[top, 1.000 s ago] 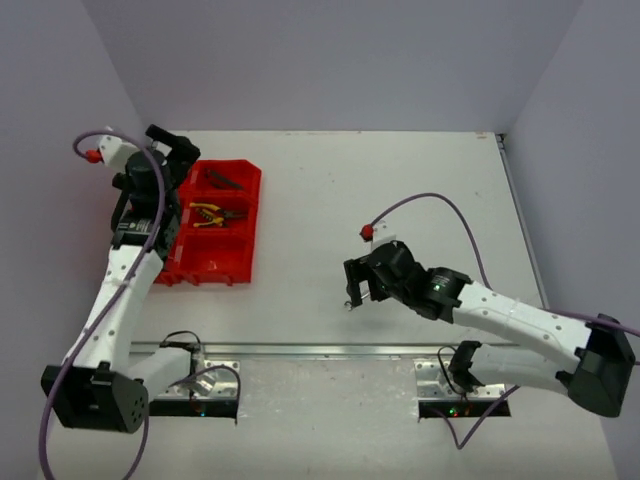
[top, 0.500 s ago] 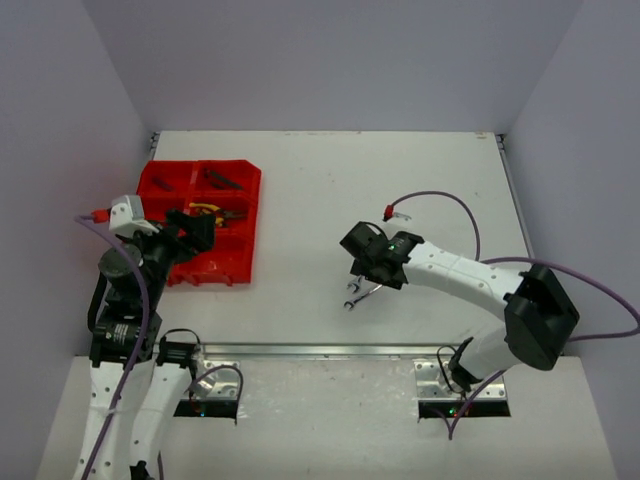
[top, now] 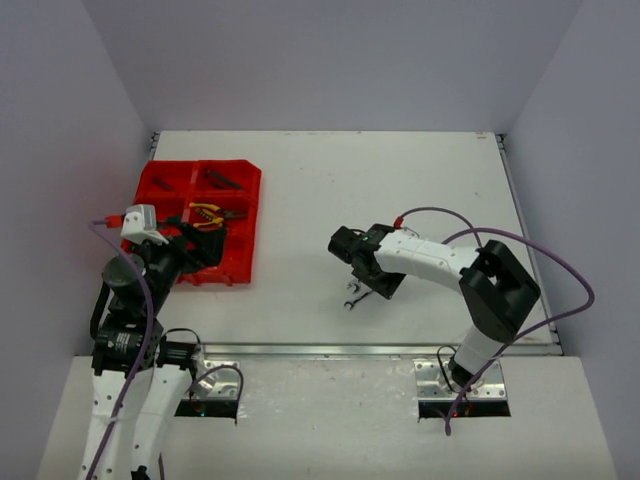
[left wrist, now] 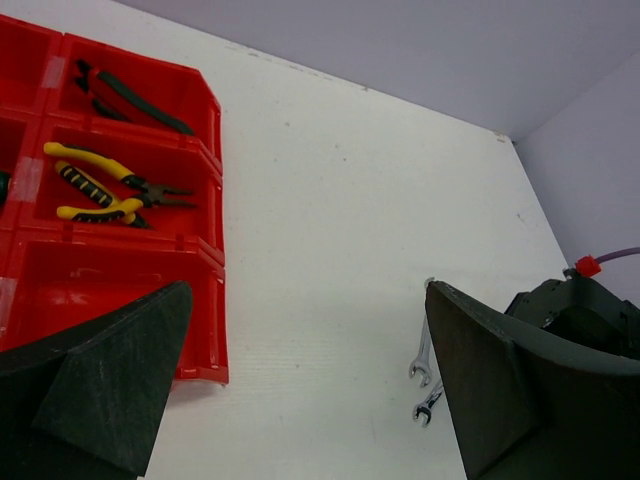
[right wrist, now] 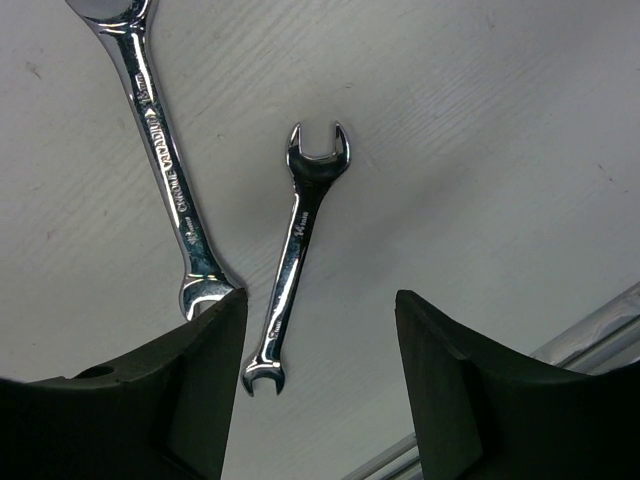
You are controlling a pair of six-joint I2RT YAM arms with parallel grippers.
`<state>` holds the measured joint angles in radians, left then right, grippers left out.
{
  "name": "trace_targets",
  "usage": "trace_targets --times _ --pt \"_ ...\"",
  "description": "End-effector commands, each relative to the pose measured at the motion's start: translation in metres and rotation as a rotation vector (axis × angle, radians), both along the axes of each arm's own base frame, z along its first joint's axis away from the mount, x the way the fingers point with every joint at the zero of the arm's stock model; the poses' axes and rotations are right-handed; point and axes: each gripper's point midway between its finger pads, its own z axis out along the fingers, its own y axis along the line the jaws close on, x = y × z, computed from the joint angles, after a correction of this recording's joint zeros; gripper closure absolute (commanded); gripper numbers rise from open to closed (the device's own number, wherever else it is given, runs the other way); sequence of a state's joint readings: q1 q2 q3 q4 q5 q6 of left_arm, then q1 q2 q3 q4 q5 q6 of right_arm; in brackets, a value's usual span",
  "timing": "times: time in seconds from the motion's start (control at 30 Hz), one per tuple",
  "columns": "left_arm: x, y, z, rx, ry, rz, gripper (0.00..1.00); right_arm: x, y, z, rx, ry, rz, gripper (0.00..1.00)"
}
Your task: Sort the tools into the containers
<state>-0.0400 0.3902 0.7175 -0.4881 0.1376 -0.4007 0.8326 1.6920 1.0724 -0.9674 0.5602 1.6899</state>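
Two silver wrenches lie side by side on the white table, a small one and a larger one; they also show in the top view and in the left wrist view. My right gripper is open and empty, just above them, the small wrench's lower end between its fingers. The red tray stands at the left and holds yellow-black pliers and a dark tool. My left gripper is open and empty above the tray's near edge.
The table's right edge and back wall border the white surface. A metal rail runs along the near edge by the arm bases. The right arm's purple cable loops over the right side of the table.
The left arm has pulled back from the tray's far left to its near edge. The right arm has folded, and its gripper has turned and settled over the two wrenches.
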Motion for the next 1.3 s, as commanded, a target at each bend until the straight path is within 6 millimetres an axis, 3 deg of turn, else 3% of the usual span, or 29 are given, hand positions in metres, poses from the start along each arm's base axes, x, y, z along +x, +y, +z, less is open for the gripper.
trace_targets --times 0.0,0.1,0.4,0.77,0.93,1.03,1.17,1.27 --pt "0.002 -0.008 0.01 0.003 -0.055 -0.044 0.0 0.01 0.01 -0.003 0.061 -0.047 -0.07 0.39" --pt "0.001 -0.008 0.011 0.0 -0.057 -0.039 0.0 0.013 0.019 -0.014 0.081 -0.032 -0.07 0.42" --pt "-0.001 -0.009 0.012 -0.001 -0.065 -0.04 0.0 0.015 0.02 -0.032 0.11 -0.043 -0.089 0.47" --pt "-0.004 -0.008 0.015 -0.003 -0.079 -0.033 0.0 -0.005 0.005 -0.056 0.12 0.031 -0.181 0.53" --pt "-0.005 -0.007 0.016 -0.005 -0.082 -0.028 0.0 -0.015 0.012 -0.074 0.19 0.08 -0.188 0.57" --pt "-0.005 -0.006 0.016 -0.006 -0.083 -0.025 0.0 -0.019 0.015 -0.079 0.218 0.09 -0.183 0.64" --pt "-0.004 -0.005 0.016 -0.005 -0.083 -0.02 0.0 -0.025 0.016 -0.082 0.242 0.114 -0.207 1.0" --pt "-0.005 -0.004 0.016 -0.006 -0.083 -0.014 0.0 -0.027 0.017 -0.082 0.248 0.124 -0.206 1.0"
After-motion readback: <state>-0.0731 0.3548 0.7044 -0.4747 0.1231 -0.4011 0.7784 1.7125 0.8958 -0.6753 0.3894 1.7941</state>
